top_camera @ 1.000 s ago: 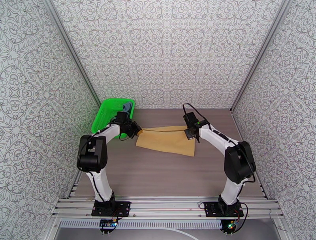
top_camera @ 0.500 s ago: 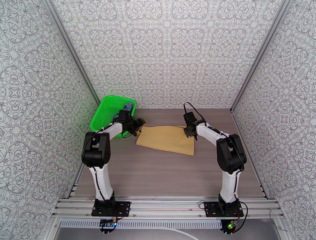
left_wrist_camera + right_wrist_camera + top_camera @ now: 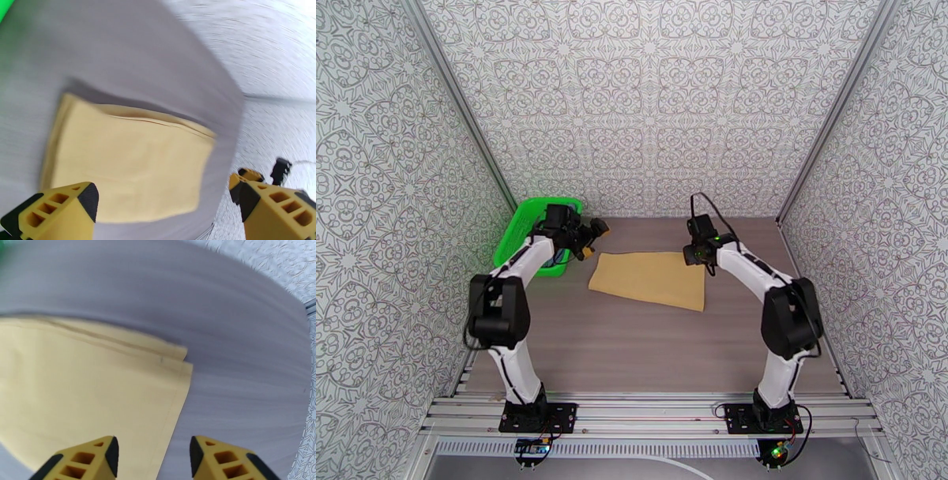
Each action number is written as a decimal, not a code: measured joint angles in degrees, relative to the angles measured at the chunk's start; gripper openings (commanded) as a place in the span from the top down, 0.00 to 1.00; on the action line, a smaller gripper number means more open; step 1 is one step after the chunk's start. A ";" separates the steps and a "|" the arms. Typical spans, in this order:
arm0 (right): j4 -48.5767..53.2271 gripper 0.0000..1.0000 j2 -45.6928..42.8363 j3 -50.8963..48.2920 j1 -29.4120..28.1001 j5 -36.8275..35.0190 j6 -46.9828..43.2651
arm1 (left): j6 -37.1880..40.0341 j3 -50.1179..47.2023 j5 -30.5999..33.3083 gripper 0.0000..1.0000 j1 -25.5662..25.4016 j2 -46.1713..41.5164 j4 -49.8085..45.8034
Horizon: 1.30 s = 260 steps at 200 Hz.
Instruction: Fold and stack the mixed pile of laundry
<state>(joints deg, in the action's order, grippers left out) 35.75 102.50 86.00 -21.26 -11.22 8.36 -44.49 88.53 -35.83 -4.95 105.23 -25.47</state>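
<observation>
Starting at the near edge, both arms are bolted to the rail and reach out over the wood-grain table (image 3: 632, 355), left arm on the left, right arm on the right. The middle of the table near them is just bare wood.

Further out is the mustard-yellow cloth (image 3: 648, 280). It's lying flat on the table roughly in the centre, folded into a wide rectangle, with its near edge running a bit skewed. The right wrist cam shows the cloth (image 3: 79, 398) is doubled over. There are layered edges along the far side, and the two corners don't quite line up. The left wrist cam shows the same stacked edge on the cloth (image 3: 130, 165), though that shot is pretty motion-blurred.

The right gripper (image 3: 694, 256) hangs over the cloth's far right corner. On its own cam the right gripper (image 3: 152, 461) has its yellow fingers (image 3: 83, 461) spread apart with nothing between them, and the cloth's right edge runs underneath.

The left gripper (image 3: 594, 239) is up off the table just past the cloth's far left corner, between the cloth and the basket. On its wrist cam the left gripper (image 3: 164, 197) is spread wide too, holding nothing, looking down on the cloth from above.

The bright green mesh basket (image 3: 513, 237) sits at the far left against the wall, partly behind the left arm. Beyond that is the patterned back wall (image 3: 648, 103).
</observation>
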 measured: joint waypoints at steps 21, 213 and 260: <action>-0.61 0.36 -7.72 -3.85 0.07 2.97 3.30 | 0.11 -1.36 -4.20 0.01 -0.22 -5.09 2.47; -24.68 0.43 -5.81 -24.09 -1.03 37.99 34.67 | 6.14 -30.29 25.05 0.01 -6.56 -55.82 -0.57; -19.56 0.44 -5.70 -19.65 -3.02 34.77 32.76 | 13.86 -22.29 29.99 0.14 -8.37 -31.47 -16.83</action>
<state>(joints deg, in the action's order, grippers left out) 16.19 96.79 66.35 -24.27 23.55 41.12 -30.63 66.24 -5.85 -13.32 73.76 -42.30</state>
